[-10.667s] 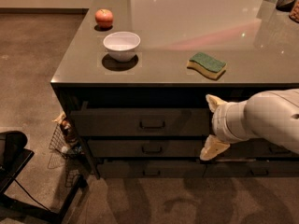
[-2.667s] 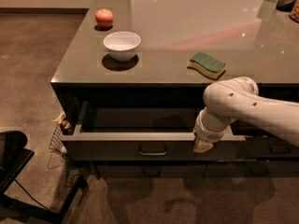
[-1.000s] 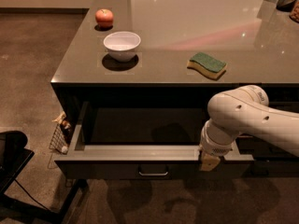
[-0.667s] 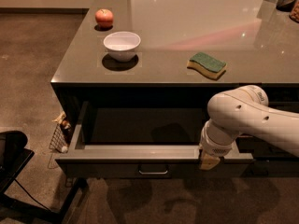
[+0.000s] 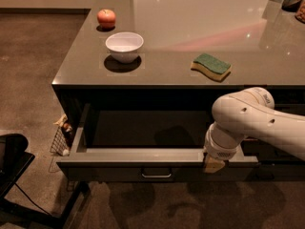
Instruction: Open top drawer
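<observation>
**As the top drawer [image 5: 143,155] stands wide open, the gripper [image 5: 214,164] rests at its front edge**

Where the near side of the table [image 5: 190,13] faces me, the top drawer juts well out from under the tabletop. Its pale grey rim runs across almost the whole width of the front. A small metal handle [image 5: 156,175] sits centred on the dark front panel, just below that rim. The inside of the drawer lies in deep shadow.

The gripper is down at the drawer's front rim, towards its right end and to the right of the handle. Its beige tip touches the top edge of the front panel. Whether it is open or closed on that edge I cannot tell from here. The white arm [image 5: 257,120] reaches in from the right, and its bulky rounded joint hangs over the right part of the open drawer, below the table's edge.

Up on the table, a red apple [image 5: 106,18] sits near the far left corner. A white bowl [image 5: 124,46] stands upright near it, a little closer to me. A green and yellow sponge [image 5: 211,66] lies flat further right, near the front edge and well apart from the bowl.

Down on the brown floor [image 5: 28,70], a small wire basket [image 5: 59,140] leans against the cabinet, just left of the drawer.
</observation>
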`<state>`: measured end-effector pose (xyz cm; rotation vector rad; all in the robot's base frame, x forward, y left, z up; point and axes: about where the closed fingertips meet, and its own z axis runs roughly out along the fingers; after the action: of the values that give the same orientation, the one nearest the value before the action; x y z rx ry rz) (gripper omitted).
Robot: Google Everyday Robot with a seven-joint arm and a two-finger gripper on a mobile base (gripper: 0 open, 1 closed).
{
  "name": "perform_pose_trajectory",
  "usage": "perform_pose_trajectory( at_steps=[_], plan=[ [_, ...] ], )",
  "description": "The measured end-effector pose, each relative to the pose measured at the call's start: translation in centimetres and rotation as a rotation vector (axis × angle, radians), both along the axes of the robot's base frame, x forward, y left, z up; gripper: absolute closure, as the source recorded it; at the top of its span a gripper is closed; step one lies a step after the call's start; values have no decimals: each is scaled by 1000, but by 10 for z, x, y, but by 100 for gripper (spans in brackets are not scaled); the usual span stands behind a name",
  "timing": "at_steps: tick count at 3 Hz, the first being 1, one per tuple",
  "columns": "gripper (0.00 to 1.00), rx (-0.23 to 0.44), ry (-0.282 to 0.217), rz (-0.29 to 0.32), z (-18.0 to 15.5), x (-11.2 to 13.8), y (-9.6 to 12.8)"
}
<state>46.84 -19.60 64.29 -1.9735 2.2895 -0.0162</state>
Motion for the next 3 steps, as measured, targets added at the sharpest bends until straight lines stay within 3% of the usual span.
perform_pose_trajectory(
  at_steps=[1, 2, 3],
  plan=[
    [5, -1, -1, 0, 1, -1, 0],
    [0, -28, 9, -2, 13, 2, -4],
    [16, -92, -3, -6, 61, 11, -6]
  ],
)
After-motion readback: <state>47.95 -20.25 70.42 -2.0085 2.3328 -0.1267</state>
